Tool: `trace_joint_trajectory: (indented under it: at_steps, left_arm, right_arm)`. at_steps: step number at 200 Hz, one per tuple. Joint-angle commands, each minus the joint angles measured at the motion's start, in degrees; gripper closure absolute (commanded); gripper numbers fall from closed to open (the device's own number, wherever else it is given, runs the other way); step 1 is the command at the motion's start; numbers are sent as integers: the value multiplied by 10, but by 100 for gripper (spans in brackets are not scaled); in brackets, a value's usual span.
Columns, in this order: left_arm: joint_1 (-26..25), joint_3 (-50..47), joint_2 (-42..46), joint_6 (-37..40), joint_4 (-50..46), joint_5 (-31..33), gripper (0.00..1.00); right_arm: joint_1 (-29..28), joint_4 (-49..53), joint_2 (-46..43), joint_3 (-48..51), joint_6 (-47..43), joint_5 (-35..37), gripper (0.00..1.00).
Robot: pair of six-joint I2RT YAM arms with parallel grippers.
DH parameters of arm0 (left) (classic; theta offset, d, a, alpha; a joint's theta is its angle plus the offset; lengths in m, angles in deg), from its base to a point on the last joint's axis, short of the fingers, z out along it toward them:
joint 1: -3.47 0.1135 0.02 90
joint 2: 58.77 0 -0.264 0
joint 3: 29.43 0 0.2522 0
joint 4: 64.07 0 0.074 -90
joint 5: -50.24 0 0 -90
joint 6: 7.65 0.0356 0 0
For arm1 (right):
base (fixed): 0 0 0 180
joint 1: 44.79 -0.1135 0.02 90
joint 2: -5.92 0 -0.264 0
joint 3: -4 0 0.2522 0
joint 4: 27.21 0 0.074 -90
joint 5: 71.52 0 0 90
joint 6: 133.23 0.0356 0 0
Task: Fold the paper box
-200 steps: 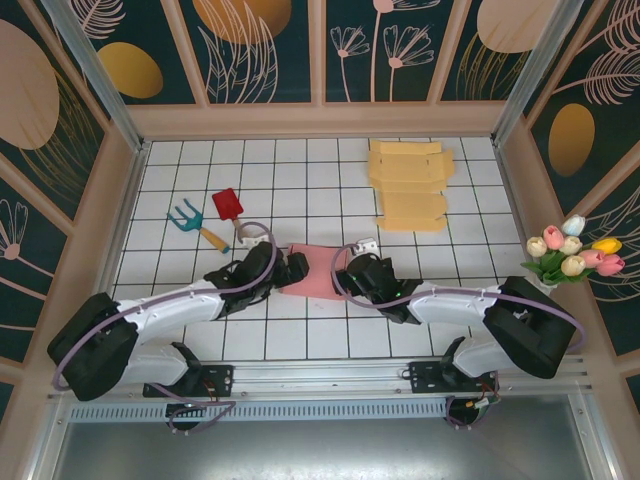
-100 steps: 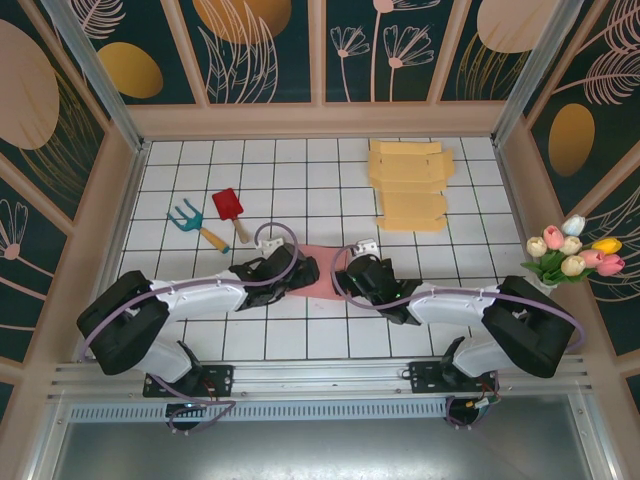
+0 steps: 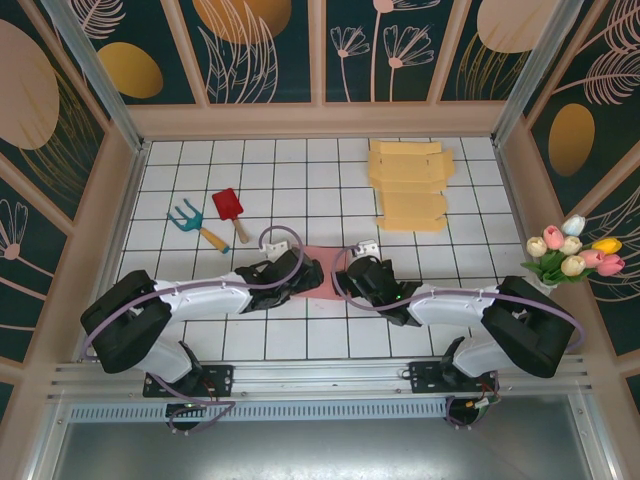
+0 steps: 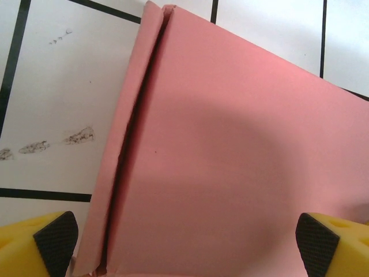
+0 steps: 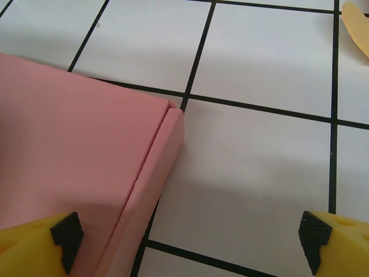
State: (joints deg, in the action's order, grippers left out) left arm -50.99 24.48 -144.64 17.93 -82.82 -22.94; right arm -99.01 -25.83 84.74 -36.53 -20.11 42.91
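Left gripper (image 3: 304, 272) slid toward three o'clock; it and right gripper (image 3: 351, 276) gape. Light, crushable paper box (image 4: 230, 161): I'd pinch its flap (image 4: 124, 161).

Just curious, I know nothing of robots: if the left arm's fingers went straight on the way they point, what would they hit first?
Most likely the pink paper box, lying right ahead between the left arm's open fingers.

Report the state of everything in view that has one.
pink paper box: lying flat, edge flap folded over
left tool: open, over the box
right tool: open, at the box's edge
yellow box blanks: flat, unfolded, stacked
red shovel: lying flat
blue rake: lying flat
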Motion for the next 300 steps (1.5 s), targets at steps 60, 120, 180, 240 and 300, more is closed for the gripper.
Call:
trace_joint_trajectory:
  at_steps: [60,120,180,240,300]
  left_arm:
    - [-12,10,43,-59,-58,23,2]
    - [-15,-10,63,-106,-53,9,1]
    - [-16,-7,27,-106,-43,-10,2]
    - [-32,14,2,-111,-37,-10,1]
    - [-32,19,-3,-100,-42,22,1]
  right_arm:
    - [-10,-5,5,18,11,10,1]
    - [-12,-6,6,21,14,12,1]
    - [-14,-6,6,23,17,13,1]
    - [-18,-13,17,23,21,13,1]
    - [-22,-6,19,22,21,19,1]
